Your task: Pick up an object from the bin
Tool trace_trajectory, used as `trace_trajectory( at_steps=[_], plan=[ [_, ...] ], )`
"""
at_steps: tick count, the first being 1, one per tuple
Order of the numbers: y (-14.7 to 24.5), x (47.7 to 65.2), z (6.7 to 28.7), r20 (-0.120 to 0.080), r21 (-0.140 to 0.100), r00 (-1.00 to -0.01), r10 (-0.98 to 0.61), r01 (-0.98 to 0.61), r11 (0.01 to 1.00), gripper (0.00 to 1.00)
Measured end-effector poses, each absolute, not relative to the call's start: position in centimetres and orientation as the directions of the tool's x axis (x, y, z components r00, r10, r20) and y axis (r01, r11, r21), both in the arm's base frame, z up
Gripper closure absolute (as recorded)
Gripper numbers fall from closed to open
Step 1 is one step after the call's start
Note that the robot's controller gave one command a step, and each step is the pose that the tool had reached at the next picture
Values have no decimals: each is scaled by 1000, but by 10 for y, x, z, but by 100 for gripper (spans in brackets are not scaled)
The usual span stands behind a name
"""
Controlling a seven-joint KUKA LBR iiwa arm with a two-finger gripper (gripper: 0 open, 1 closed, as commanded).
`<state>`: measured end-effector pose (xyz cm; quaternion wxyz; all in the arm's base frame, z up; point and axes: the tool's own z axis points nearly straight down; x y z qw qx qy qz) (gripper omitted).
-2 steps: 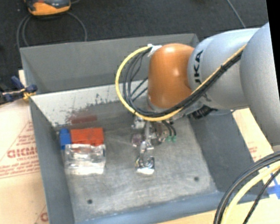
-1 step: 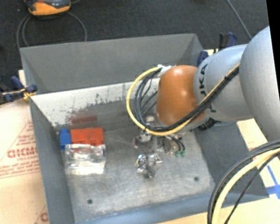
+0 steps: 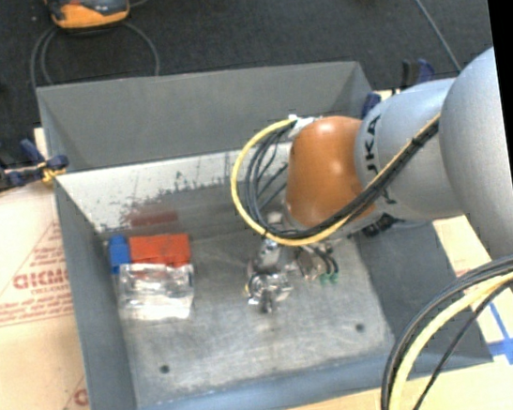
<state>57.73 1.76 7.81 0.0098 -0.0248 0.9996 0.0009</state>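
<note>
My gripper is low over the bin floor near the middle, its metal tip pointing down and to the left, and I see nothing in it. The closest loose things lie to its left. A crinkled clear plastic packet rests flat on the floor. An orange-red block sits just behind the packet, and a small blue piece stands against the block's left end. All three are well apart from the gripper.
A small green bit shows just right of the gripper, under the arm; I cannot tell whether it is loose. The arm with its orange cover and looped cables overhangs the bin's right half. The loose things are near the left wall.
</note>
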Motion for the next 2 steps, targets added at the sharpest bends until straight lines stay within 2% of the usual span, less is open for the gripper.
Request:
trace_trajectory(
  at_steps=[1,2],
  plan=[
    [11,600,186,-13,-4,-980,-200,-200,980,100],
    [1,623,218,-10,-2,-984,-175,-175,985,100]
  ],
)
